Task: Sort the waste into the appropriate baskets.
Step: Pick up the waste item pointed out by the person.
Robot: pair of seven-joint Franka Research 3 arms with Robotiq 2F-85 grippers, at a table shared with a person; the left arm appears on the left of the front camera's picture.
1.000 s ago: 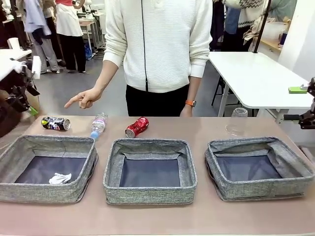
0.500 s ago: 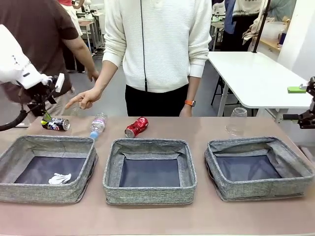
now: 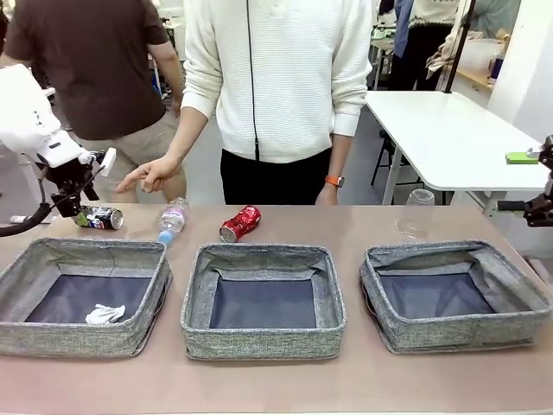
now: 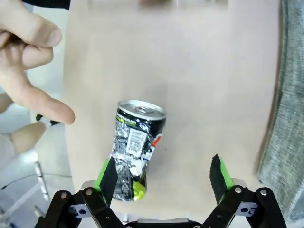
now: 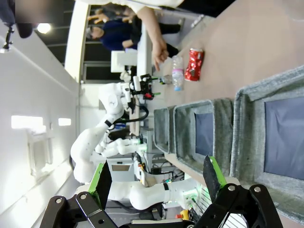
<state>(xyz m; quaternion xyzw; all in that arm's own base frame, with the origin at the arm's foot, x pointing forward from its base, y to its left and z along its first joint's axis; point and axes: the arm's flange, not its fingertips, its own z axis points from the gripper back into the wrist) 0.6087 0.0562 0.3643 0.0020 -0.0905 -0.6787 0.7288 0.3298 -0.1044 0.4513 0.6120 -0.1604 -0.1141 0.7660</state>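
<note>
The left gripper (image 3: 76, 201) is now lowered over the dark printed can (image 3: 99, 218), at ten o'clock on the worktop (image 3: 363, 220) by a pointing hand (image 3: 152, 174). Its fingers (image 4: 105, 172) are spread wide with nothing held, so grasping is judged next.

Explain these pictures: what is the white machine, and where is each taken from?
Two robot arms share a table with a person. The wide picture looks across it from the robot's side; the other two come from cameras on each wrist, looking along that arm's jaws. A dark can, bottle, red can and cup are beyond three baskets; a paper ball sits in the left one. The person's hand points near the dark can. The left arm holds its jaws open over it; the right arm's are open too. Nothing is held.
</note>
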